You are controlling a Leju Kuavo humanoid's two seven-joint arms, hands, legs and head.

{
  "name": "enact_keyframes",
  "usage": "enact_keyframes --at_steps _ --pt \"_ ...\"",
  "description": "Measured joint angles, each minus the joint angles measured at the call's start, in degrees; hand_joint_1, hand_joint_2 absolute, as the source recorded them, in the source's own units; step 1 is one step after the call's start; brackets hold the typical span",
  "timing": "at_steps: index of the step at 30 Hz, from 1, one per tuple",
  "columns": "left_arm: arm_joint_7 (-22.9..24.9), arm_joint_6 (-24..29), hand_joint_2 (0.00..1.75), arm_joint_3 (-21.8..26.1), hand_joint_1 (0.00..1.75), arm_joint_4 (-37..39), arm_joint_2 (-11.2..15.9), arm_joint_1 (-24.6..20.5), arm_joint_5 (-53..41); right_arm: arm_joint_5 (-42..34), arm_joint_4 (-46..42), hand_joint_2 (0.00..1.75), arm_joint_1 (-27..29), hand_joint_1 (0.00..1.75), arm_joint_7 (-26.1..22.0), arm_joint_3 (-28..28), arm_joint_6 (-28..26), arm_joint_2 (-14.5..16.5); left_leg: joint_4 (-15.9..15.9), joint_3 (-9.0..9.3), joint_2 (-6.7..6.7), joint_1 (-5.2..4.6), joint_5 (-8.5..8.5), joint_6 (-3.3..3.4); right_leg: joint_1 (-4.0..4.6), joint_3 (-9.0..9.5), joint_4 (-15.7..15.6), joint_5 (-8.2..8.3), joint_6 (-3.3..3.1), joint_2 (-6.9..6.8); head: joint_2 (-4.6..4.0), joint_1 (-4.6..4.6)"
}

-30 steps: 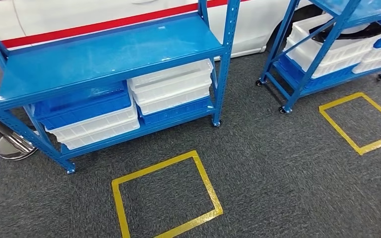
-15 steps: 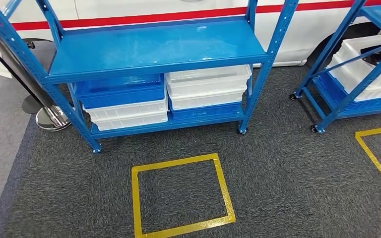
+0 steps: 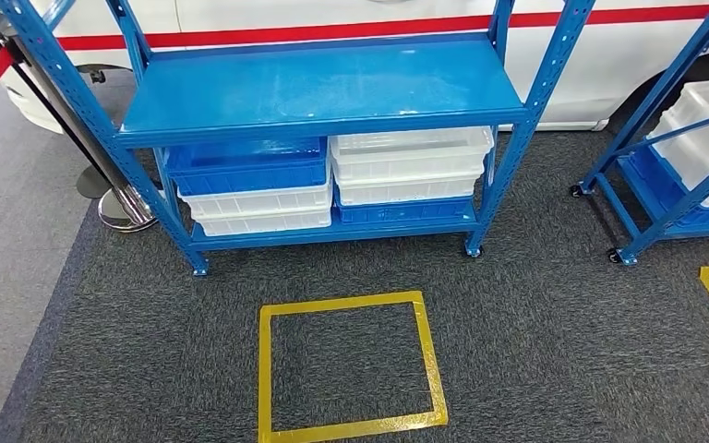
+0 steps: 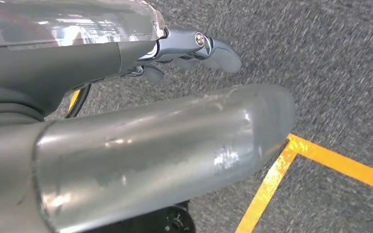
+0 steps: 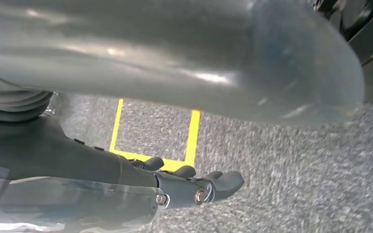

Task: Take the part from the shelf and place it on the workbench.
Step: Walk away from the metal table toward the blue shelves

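The left hand (image 4: 141, 121) and the right hand (image 5: 165, 58) both hang released, fingers (image 5: 213, 184) loosely spread and grasping nothing, just above the dark carpet (image 3: 535, 351). Just past the fingertips of the left hand lies the yellow tape square (image 3: 351, 365). Further ahead of the hands stands the blue shelf (image 3: 323, 88), its lower tier stacked with blue bins (image 3: 245, 166) and white bins (image 3: 411, 161); I cannot tell which of them holds the part. Behind the shelf is a white vehicle (image 3: 332, 14).
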Motion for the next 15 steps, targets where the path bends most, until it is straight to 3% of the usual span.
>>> enact_keyframes --at_steps 2,4,5,6,8,10,13,15 --pt "-0.02 -0.03 0.0 0.0 0.0 -0.03 0.0 -0.02 -0.03 0.0 0.0 0.0 0.1 0.0 -0.01 -0.08 0.01 -0.24 4.93 -2.29 0.74 0.13 -2.34 -0.47 -0.07 0.56 -0.25 -0.18 -0.71 -0.4 0.0 -0.01" --pt "-0.03 -0.1 0.0 -0.01 0.0 -0.03 -0.04 0.0 -0.1 0.0 0.0 0.0 0.15 0.0 -0.02 -0.15 0.07 -0.64 12.29 -6.49 1.08 0.18 -4.99 -0.71 0.09 1.05 -0.25 -0.72 -1.08 -0.69 0.0 -0.01" --pt "-0.03 -0.13 0.0 -0.01 0.0 -0.03 -0.07 0.06 -0.14 0.0 0.0 0.0 0.16 0.0 -0.02 -0.19 0.11 -0.82 14.64 -8.07 1.13 0.2 -5.22 -0.71 0.2 1.41 -0.24 -1.06 -1.14 -0.78 0.0 -0.01" --pt "-0.02 -0.15 0.0 -0.01 0.0 -0.03 -0.09 0.12 -0.16 0.0 0.0 0.0 0.17 0.0 -0.02 -0.23 0.16 -0.96 15.02 -8.74 1.17 0.19 -4.3 -0.62 0.3 1.9 -0.23 -1.49 -1.14 -0.83 0.0 -0.01" --pt "0.02 -0.19 0.0 0.0 0.0 -0.03 -0.08 0.22 -0.22 0.0 0.0 0.0 0.18 0.0 -0.01 -0.36 0.19 -1.09 9.89 -7.15 1.29 0.0 0.17 0.04 0.49 3.21 -0.26 -2.48 -1.05 -0.93 0.0 -0.01" --pt "0.14 -0.27 0.0 -0.01 0.0 -0.05 0.01 0.29 -0.34 0.01 0.07 0.0 0.24 0.0 0.02 -0.48 0.21 -1.1 3.56 -4.42 1.62 -0.49 3.0 1.07 0.65 4.27 -0.31 -3.46 -0.69 -1.09 0.0 0.0" --pt "0.29 -0.37 0.0 -0.02 0.0 -0.09 0.08 0.31 -0.47 0.06 0.13 0.0 0.12 0.0 0.05 -0.55 0.22 -1.12 0.31 -2.68 1.76 -1.01 2.48 2.1 0.55 5.17 -0.49 -3.76 0.4 -1.29 0.0 0.0" --pt "0.34 -0.4 0.0 -0.02 0.0 -0.09 0.0 0.41 -0.5 0.13 0.13 0.0 -0.02 0.0 0.08 -0.57 0.21 -1.12 -0.91 -1.33 1.51 -0.74 2.16 2.63 0.39 4.9 1.24 -3.28 1.07 -1.19 0.0 0.01"
